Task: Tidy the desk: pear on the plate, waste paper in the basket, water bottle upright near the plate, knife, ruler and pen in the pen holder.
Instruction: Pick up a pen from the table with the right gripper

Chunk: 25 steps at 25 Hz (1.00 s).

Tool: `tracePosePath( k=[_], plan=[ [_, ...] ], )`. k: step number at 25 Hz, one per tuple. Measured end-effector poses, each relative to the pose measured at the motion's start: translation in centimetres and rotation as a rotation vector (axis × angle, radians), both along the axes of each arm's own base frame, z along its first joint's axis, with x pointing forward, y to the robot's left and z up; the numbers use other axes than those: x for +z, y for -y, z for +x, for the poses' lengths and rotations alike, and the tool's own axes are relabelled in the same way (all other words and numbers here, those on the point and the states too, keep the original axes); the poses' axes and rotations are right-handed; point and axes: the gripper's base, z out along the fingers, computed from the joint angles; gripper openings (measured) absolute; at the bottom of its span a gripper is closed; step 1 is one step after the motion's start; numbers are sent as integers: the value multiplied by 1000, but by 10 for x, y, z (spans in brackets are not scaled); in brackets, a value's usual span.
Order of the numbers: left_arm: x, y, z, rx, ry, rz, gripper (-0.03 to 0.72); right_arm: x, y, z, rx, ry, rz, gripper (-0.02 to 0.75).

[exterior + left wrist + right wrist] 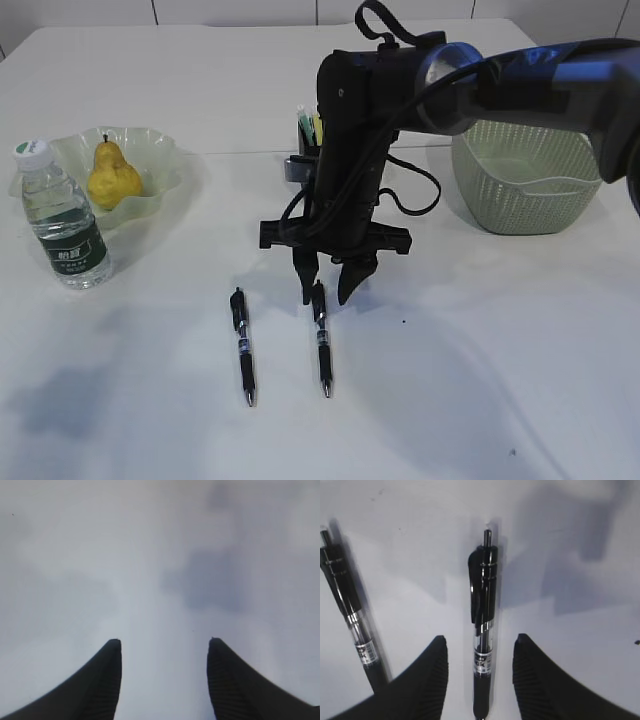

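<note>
Two black pens lie on the white table. My right gripper (327, 290) (480, 640) stands open low over the right pen (322, 340) (484, 595), one finger on each side of its barrel, not touching it. The left pen (243, 345) (350, 615) lies apart. The yellow pear (113, 177) rests on the pale green plate (165, 150). The water bottle (62, 215) stands upright in front of the plate. The black pen holder (306, 135) is mostly hidden behind my right arm. My left gripper (165, 640) is open over bare table. Knife, ruler and waste paper are out of view.
The sage green basket (520, 190) stands at the right rear. My right arm reaches in from the upper right across the table's middle, with a cable loop hanging beside it. Bare tabletop lies in front of the pens.
</note>
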Motion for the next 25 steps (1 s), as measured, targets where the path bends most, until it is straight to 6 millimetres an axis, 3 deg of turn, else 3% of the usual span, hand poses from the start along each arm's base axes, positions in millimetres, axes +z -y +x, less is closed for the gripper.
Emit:
tracePosePath(
  k=[25],
  plan=[
    [0,-1,0,-4,-1,16,384,1,-2,6,-20,57,25,350]
  ],
)
